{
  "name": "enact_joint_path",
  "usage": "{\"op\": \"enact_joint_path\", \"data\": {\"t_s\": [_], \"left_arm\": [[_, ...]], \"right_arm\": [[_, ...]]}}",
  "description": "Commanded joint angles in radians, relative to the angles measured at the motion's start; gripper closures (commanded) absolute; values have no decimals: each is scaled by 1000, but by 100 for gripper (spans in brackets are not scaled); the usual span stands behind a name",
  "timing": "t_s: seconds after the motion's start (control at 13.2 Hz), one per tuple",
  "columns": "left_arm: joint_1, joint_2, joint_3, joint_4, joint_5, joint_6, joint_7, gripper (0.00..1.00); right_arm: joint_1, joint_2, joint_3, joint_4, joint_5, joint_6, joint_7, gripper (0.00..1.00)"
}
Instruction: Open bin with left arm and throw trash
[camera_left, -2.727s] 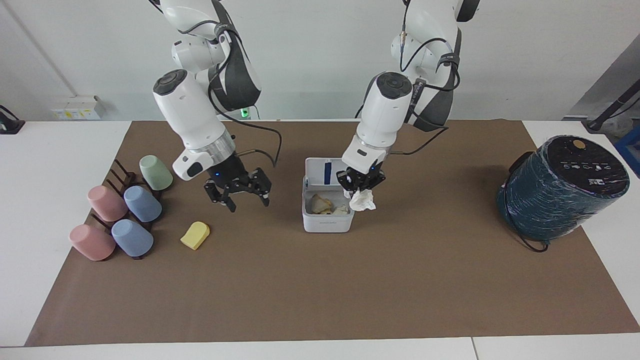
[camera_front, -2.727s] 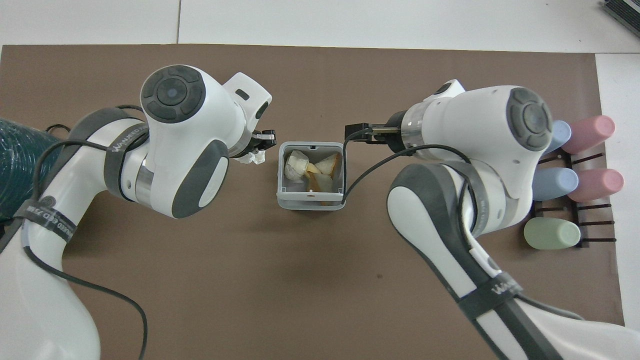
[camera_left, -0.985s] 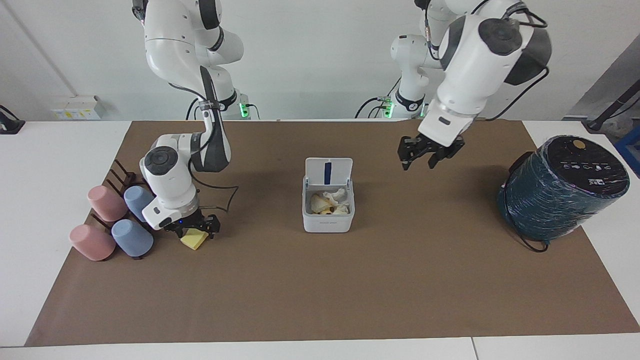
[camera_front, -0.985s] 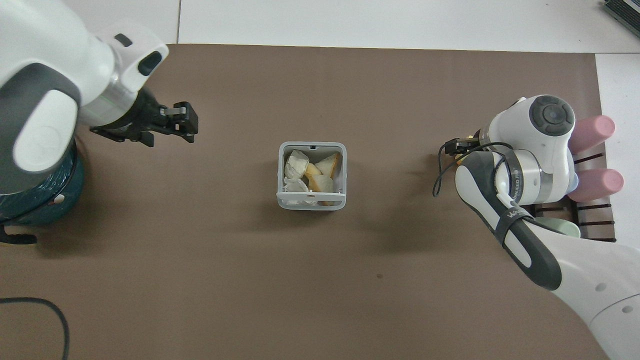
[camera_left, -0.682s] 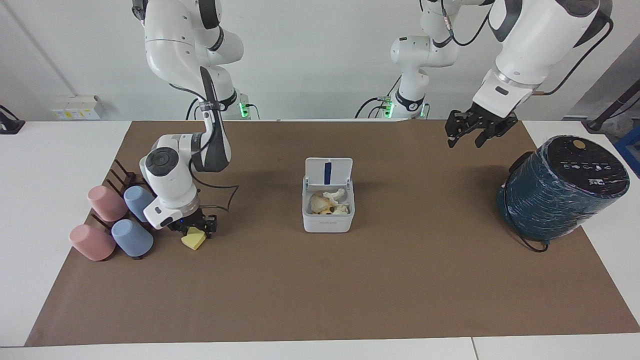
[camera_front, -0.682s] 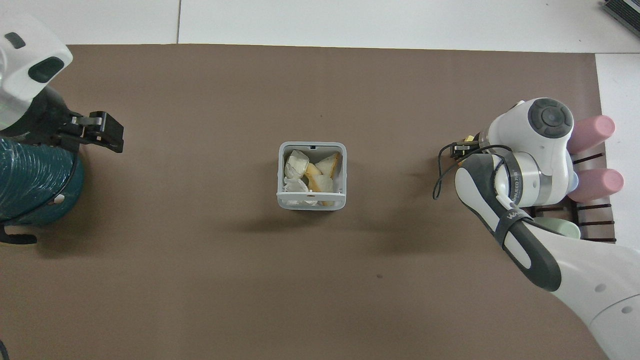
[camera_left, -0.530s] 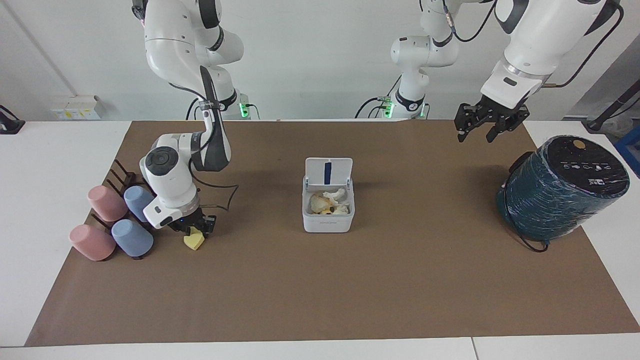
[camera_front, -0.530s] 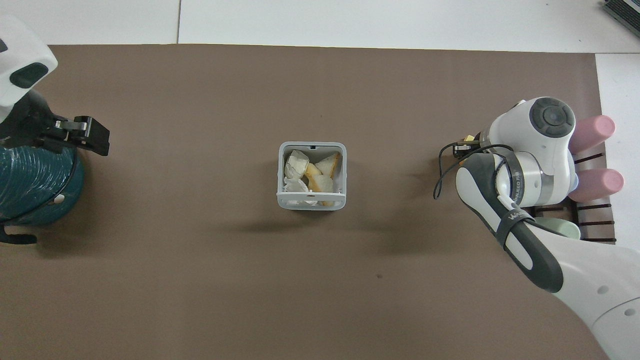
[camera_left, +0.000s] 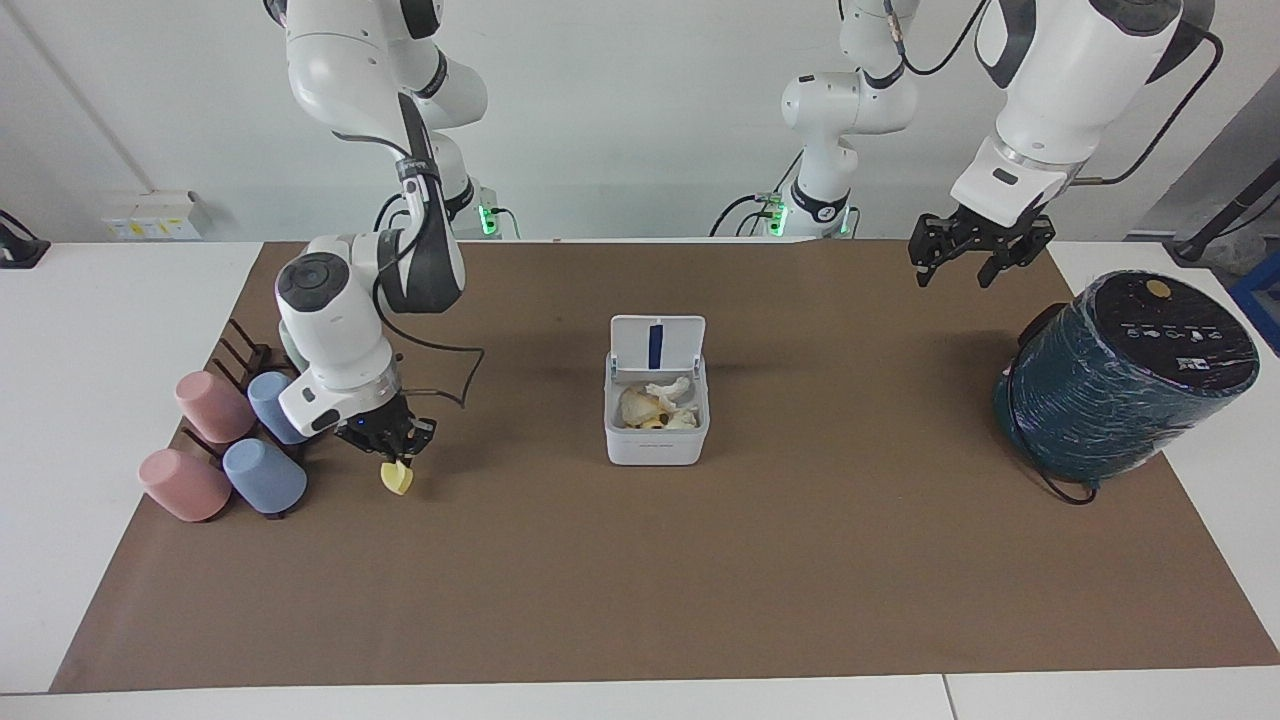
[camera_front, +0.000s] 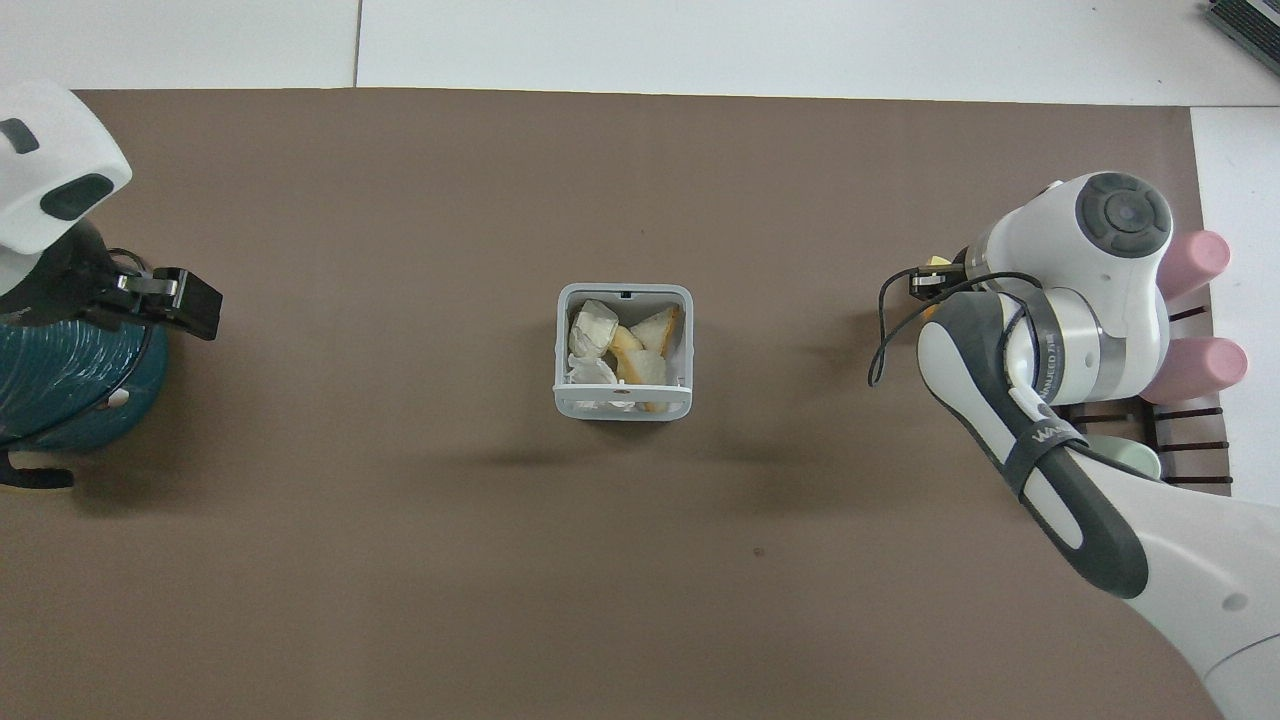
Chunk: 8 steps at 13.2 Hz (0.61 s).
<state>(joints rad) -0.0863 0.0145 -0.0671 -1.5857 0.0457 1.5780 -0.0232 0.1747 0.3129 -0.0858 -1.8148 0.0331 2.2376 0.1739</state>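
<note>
Yellow block lifted for the open bin (camera_left: 655, 410)
Right gripper (camera_left: 392, 452) pinches yellow block (camera_left: 397, 479) beside the cups (camera_left: 262, 473); left gripper (camera_left: 978, 252), parted, waits clear.

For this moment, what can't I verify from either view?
- Right tool grip on the yellow block: overhead, the arm's wrist covers nearly all of it; facing, the contact is too small.
- Whether the block touches the mat: unclear in both views.
- Bin contents: scraps overlap, so no count.
- Green cup: the right arm hides most of it in both views.
- Left tool: open over the mat, empty.
</note>
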Motion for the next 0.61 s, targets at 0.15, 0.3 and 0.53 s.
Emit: {"op": "enact_joint_path", "data": {"t_s": [0.15,0.3,0.53], "left_arm": [[16,-65,-8,-102,-6,85,-3,11],[19,-65,-7,-100,-68,105,-38,0],[22,-65,-7,-99,-67,105,-26,0]], "right_arm": [[-8,-20,128,153,51,-138,171,100],[-1,-18,179,161,129,-109,254,100],[96,-12,187,172,189,-63,398,100]]}}
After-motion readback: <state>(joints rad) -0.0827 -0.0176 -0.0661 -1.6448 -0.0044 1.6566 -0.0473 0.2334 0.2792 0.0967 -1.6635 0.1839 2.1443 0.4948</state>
